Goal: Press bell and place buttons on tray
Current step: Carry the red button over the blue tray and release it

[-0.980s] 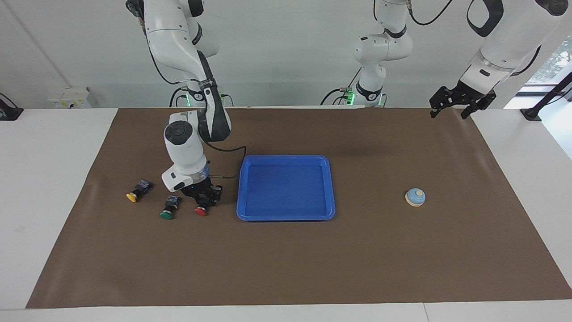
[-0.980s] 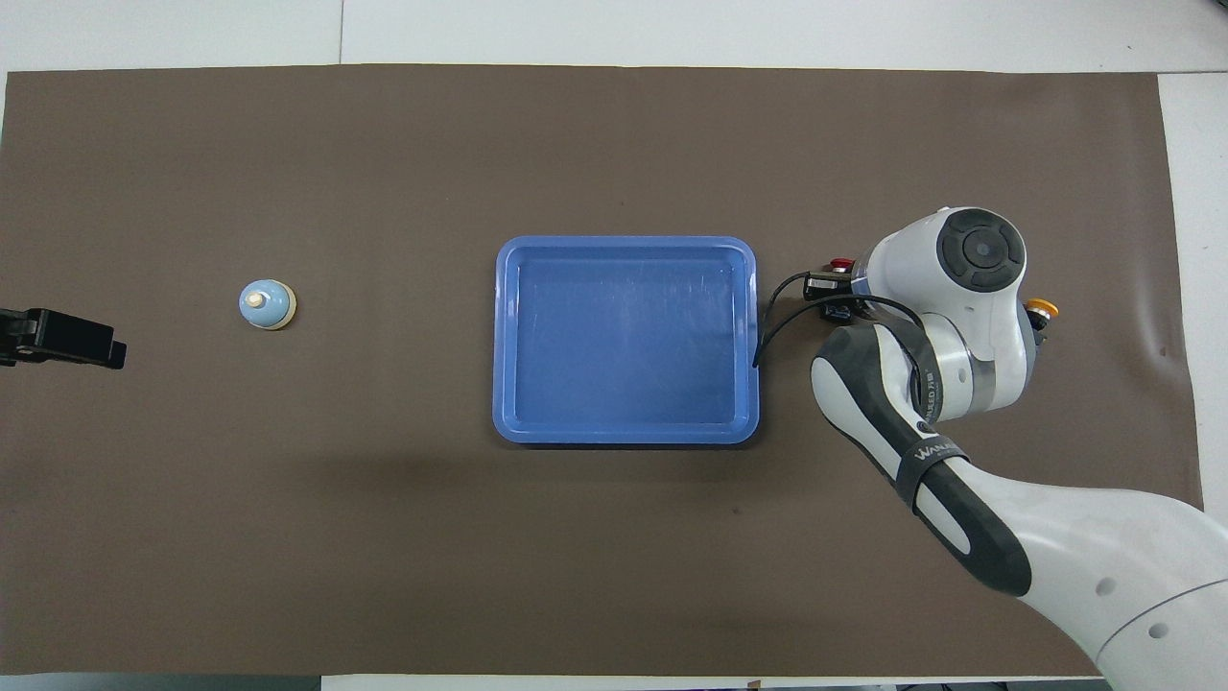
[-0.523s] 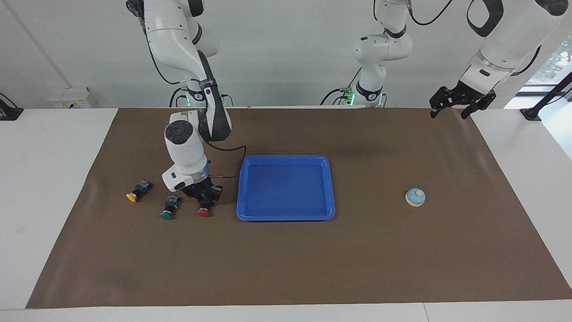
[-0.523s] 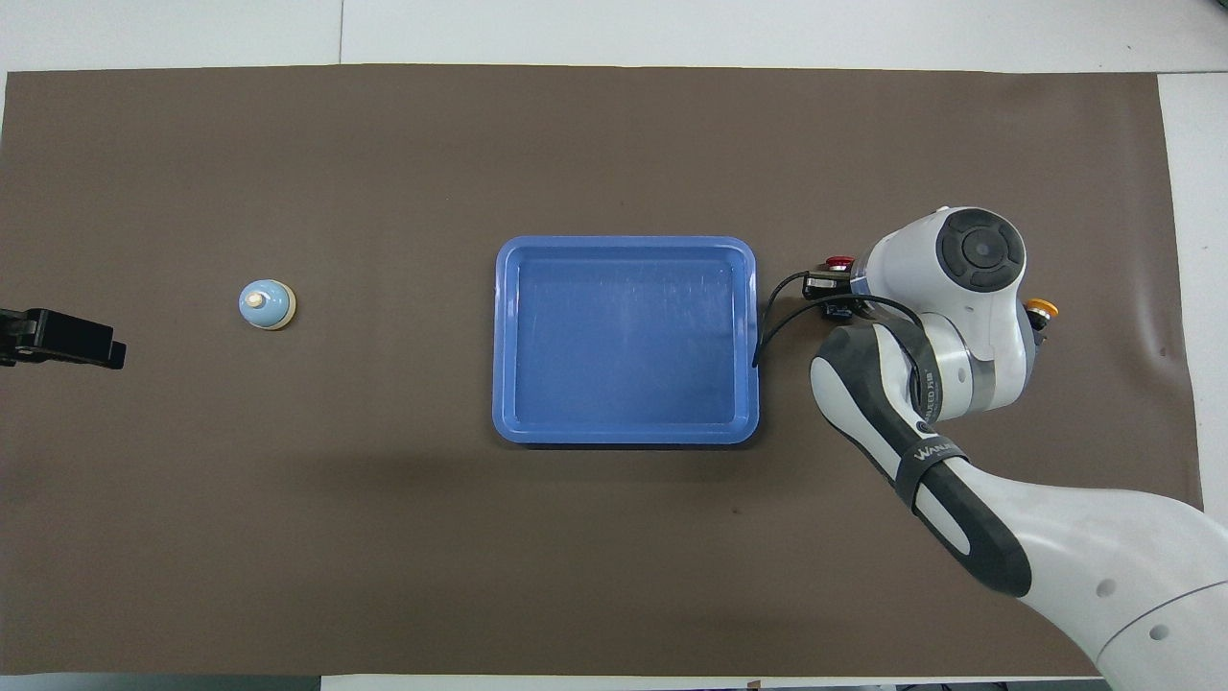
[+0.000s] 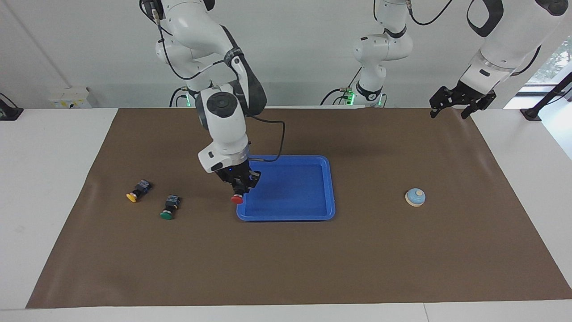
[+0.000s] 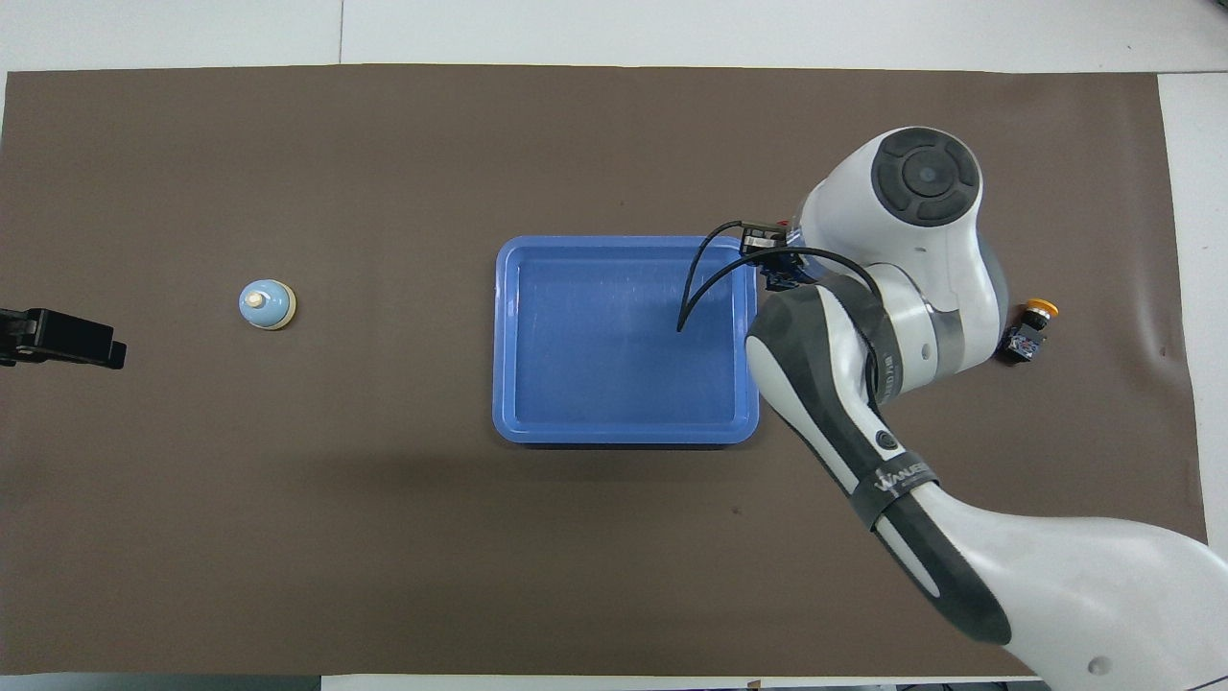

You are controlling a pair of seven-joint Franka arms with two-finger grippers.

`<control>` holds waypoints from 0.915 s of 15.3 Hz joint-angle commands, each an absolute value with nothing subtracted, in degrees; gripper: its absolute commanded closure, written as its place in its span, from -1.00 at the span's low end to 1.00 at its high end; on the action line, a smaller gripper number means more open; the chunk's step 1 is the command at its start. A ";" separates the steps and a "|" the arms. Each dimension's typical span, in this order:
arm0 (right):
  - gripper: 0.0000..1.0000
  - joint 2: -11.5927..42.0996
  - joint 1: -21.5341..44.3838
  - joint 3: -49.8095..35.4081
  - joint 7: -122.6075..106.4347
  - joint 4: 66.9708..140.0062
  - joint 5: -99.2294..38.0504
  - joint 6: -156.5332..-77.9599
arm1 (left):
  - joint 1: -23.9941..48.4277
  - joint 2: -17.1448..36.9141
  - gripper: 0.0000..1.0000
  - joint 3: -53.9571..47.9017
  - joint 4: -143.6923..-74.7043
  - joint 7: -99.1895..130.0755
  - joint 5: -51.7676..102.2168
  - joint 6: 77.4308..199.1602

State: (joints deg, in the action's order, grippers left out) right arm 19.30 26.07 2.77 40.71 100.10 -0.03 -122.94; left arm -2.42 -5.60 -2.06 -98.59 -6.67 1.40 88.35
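Note:
My right gripper [image 5: 239, 188] is shut on the red button [image 5: 237, 199], held on its side in the air over the rim of the blue tray [image 5: 286, 217] at the right arm's end. In the overhead view the right wrist covers that edge of the tray [image 6: 624, 437]. The green button [image 5: 169, 208] and the yellow button [image 5: 137, 190] lie on the mat toward the right arm's end; the yellow button [image 6: 1031, 324] also shows from overhead. The light blue bell [image 5: 415, 197] [image 6: 267, 304] stands toward the left arm's end. My left gripper [image 5: 449, 112] [image 6: 58, 338] waits open above the mat at the left arm's end.
A brown mat [image 5: 286, 268] covers most of the white table. A black cable [image 6: 705, 278] from the right wrist hangs over the tray. A third white arm [image 5: 377, 53] stands at the robots' edge of the table.
My right gripper has lifted the red button off the mat and carried it toward the tray, now over its rim. The left arm, bell, green and yellow buttons have not moved.

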 commanded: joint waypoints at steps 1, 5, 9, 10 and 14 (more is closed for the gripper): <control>1.00 22.67 29.43 2.99 46.39 100.01 -1.14 -126.63 | -2.20 -5.71 -1.00 -1.76 -98.09 -7.03 1.49 87.89; 1.00 24.34 29.97 2.99 48.87 102.65 -1.14 -131.39 | -2.20 -5.71 -1.00 -1.76 -98.09 -7.03 1.49 87.89; 1.00 25.49 30.94 3.08 48.26 105.90 -1.05 -136.23 | -2.20 -5.71 -1.00 -1.76 -98.09 -7.03 1.49 87.89; 1.00 25.49 30.76 3.08 47.90 105.91 -1.05 -136.32 | -2.20 -5.71 -1.00 -1.76 -98.09 -7.03 1.49 87.89; -0.34 25.49 30.50 2.99 48.25 106.00 -1.05 -136.23 | -2.20 -5.71 -1.00 -1.76 -98.09 -7.03 1.49 87.89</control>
